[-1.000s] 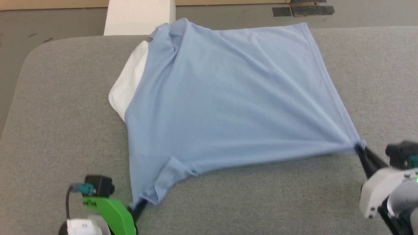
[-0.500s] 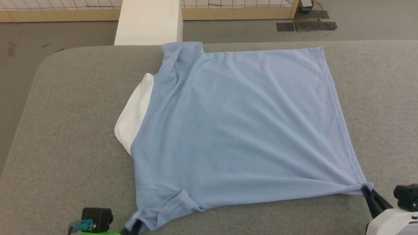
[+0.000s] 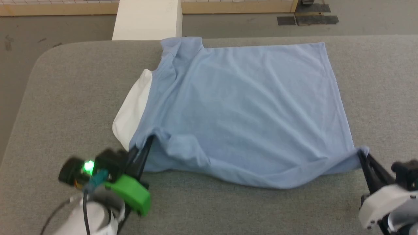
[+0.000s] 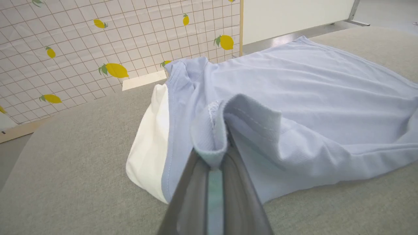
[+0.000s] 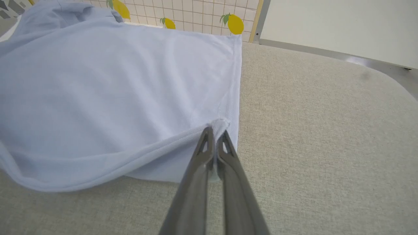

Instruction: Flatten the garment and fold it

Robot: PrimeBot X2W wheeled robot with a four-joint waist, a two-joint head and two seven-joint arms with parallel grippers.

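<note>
While the garment [image 3: 241,107] lies spread across the grey desk [image 3: 65,98], I see both arms gripping its near edge. My left pincer [image 3: 149,139] is clenched on a bunched fold of light blue cloth at the near left corner. That fold is just beside the white part [image 3: 132,111], which sticks out from under the blue on the left. In the left wrist view the fabric drapes over the tips and stands raised off the desk there. My right pincer [image 3: 361,154] is pinched tight on the near right corner, with a small tuft of hem showing past its tips. Between the two grips the near hem sags in a loose curve and lifts a little from the surface, and soft wrinkles run across the body. The far edge lies flat, its far left corner rumpled near a white block [image 3: 147,19] beyond the desk. A lemon-printed grid panel [image 4: 65,49] stands behind.
</note>
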